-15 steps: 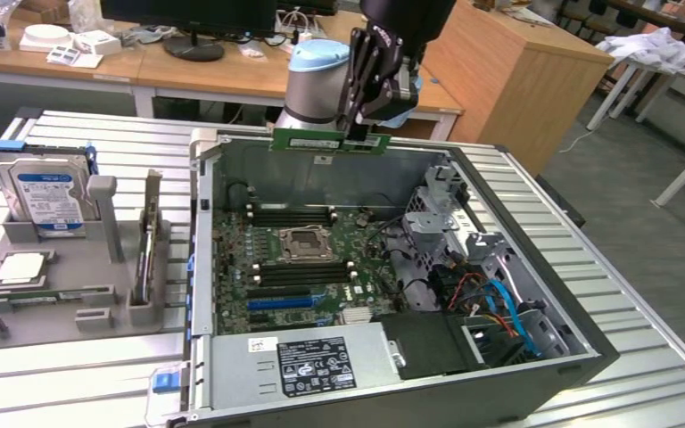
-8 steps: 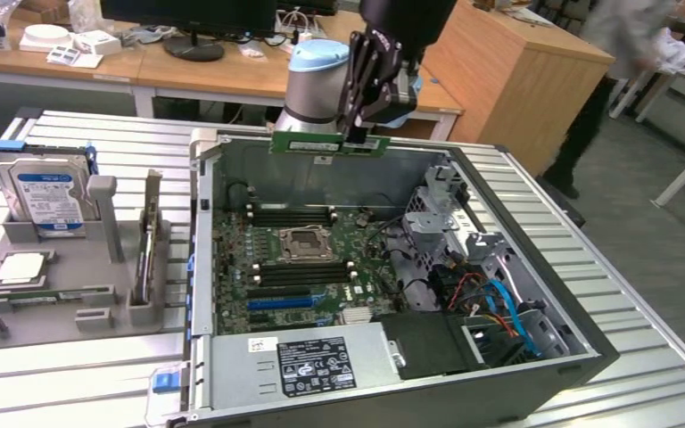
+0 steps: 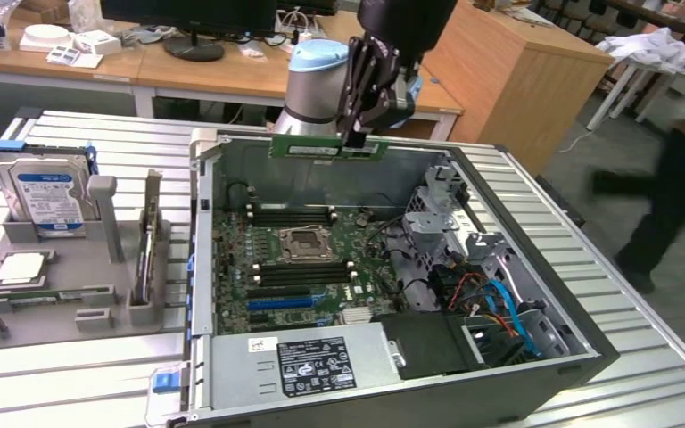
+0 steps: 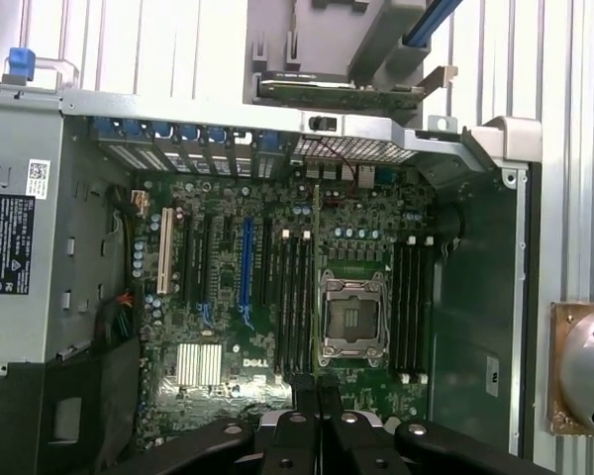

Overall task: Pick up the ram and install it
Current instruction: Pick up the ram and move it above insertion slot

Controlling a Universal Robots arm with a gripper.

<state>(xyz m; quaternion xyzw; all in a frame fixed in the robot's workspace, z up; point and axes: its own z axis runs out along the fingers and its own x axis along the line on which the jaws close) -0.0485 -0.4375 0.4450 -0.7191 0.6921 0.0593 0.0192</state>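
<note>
Ram (image 3: 328,148) is up in the air, clamped tight in the pincer (image 3: 356,140). It's gripped nearer one end, so the green stick hangs level and pokes out toward the exterior view's left. It sits over the far wall of the open PC case (image 3: 521,379), well above the motherboard (image 3: 301,276) and not touching any slot. The wrist view looks straight down on the board, CPU socket (image 4: 352,319) in the middle with dark memory slots on both sides. Over on the surface (image 3: 81,374), the grey holder (image 3: 81,267) has the blue-label hard drive (image 3: 43,192) standing upright and the square processor (image 3: 21,267) lying flat.
</note>
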